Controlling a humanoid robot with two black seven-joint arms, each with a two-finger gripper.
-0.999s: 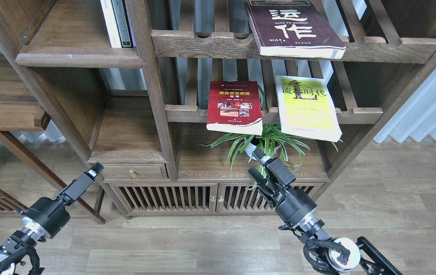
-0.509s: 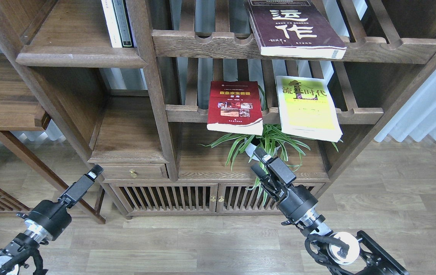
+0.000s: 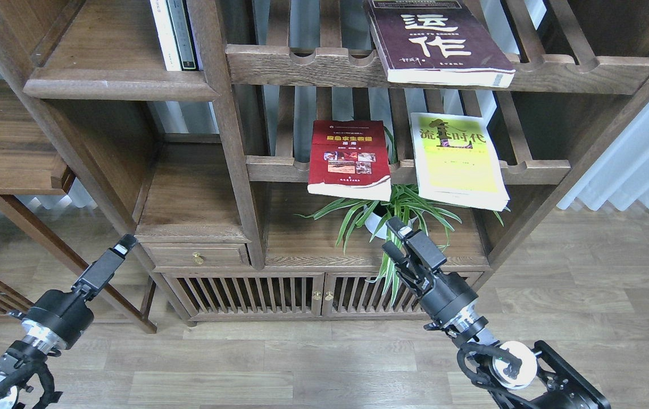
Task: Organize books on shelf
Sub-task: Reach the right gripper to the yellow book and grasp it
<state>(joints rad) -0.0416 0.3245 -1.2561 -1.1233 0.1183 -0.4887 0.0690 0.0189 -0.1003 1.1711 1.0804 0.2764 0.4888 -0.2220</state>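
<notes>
Maroon book (image 3: 435,40) laid on top rack, red book (image 3: 349,159) and yellow book (image 3: 458,161) below, right gripper (image 3: 394,237) parted and empty, left gripper (image 3: 121,245) state unclear

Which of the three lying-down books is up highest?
The dark maroon book with big white characters. It lies on the upper slatted rack, while the red book and yellow-green book lie one rack lower.

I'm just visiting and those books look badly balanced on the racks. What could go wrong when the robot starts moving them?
The maroon book, red book and yellow-green book all overhang slatted racks, so a nudge might tip one off. The right end effector sits among the leaves of the spider plant and could snag or topple it when rising. The two upright books on the solid shelf might fall if bumped.
</notes>
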